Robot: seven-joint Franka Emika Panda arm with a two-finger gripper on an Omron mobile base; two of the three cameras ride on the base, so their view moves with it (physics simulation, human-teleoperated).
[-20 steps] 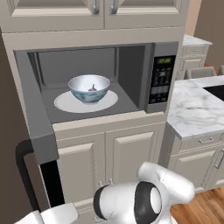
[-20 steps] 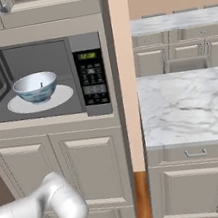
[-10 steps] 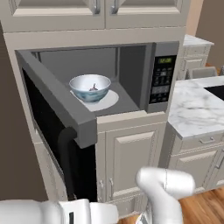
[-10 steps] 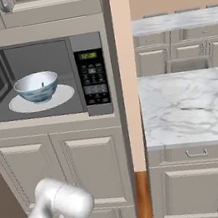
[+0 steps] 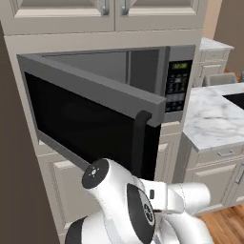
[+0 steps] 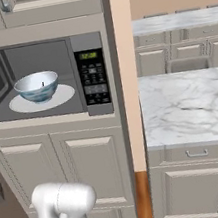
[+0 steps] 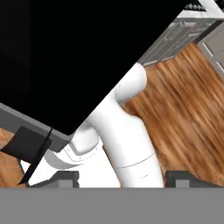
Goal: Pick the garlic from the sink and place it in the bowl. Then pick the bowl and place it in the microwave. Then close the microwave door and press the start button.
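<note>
The bowl [image 6: 37, 86] is sitting inside the microwave [image 6: 42, 79], upright on a flat white plate [image 6: 42, 99], over toward the cavity's 9 o'clock side in the right base view, and there's a small dark speck showing inside it, too tiny to say whether that's the garlic. The black keypad panel [image 6: 93, 76] with its green display is sitting just at 3 o'clock of the bowl. In the left base view the microwave door [image 5: 95, 124] is standing partly swung, angled across the opening so its dark glass is covering most of the cavity, with the black bar handle [image 5: 139, 143] at its free edge pointing toward 6 o'clock. The white arm [image 5: 138, 209] is bunching up low, right under that door edge. In the hand view the pincer [image 7: 122, 178] is showing two dark tips at 6 o'clock, standing well apart with nothing between them, and the door's black glass is taking up the 10 o'clock half with wooden floor [image 7: 188, 109] at 3 o'clock. A marble counter [image 6: 192, 106] is sitting at 3 o'clock of the microwave cabinet, well apart from the bowl.
</note>
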